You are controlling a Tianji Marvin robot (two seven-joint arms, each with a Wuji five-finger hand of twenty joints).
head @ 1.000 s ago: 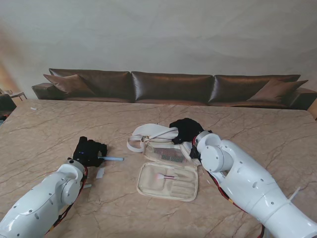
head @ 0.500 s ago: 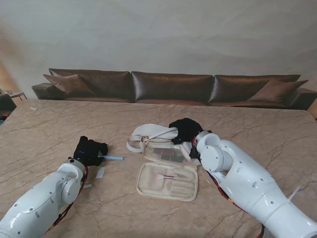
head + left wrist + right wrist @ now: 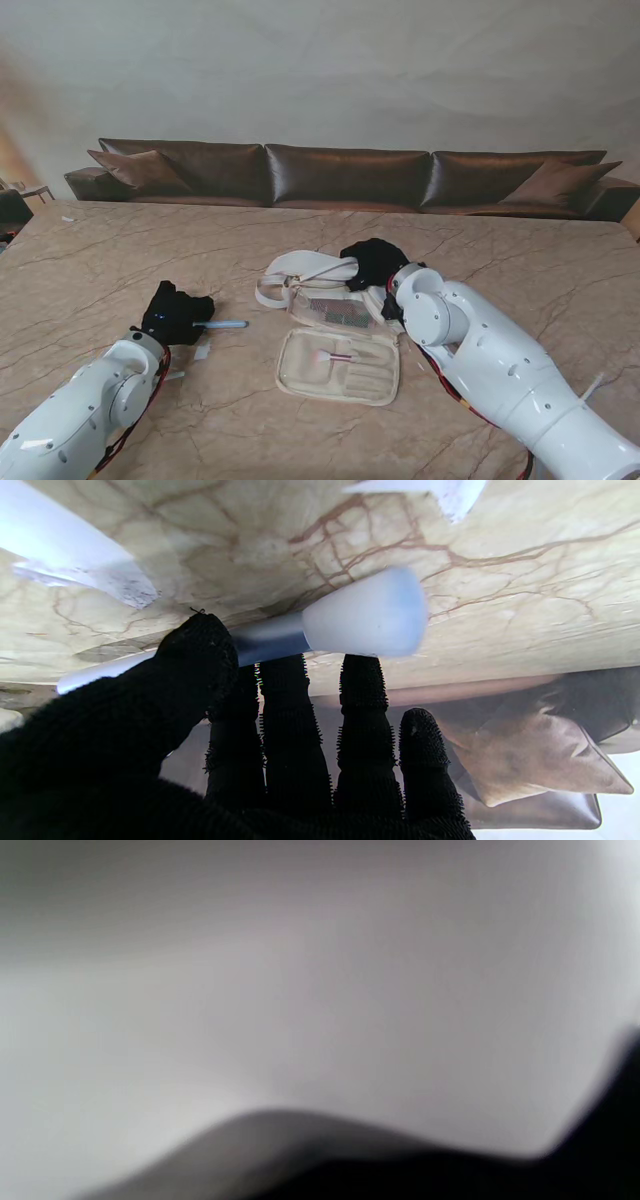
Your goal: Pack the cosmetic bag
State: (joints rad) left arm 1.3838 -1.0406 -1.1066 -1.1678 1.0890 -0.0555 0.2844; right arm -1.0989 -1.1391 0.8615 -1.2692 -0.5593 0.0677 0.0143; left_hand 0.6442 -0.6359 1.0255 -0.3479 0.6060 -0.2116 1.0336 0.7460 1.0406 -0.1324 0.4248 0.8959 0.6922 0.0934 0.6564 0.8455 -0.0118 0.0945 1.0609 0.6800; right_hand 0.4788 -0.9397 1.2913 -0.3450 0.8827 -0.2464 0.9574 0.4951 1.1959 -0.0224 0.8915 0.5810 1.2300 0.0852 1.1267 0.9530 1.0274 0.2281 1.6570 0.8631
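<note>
The open cosmetics bag lies flat nearest me at the table's centre, a pink-tipped brush tucked inside. At its nine o'clock, the left hand pinches a pale blue brush by the handle, thumb against the fingers, its handle end sticking out towards the bag. At the bag's twelve o'clock, the right hand rests on the white strap; whether it grips cannot be told, its wrist view being blurred. A brown sofa stands farthest.
</note>
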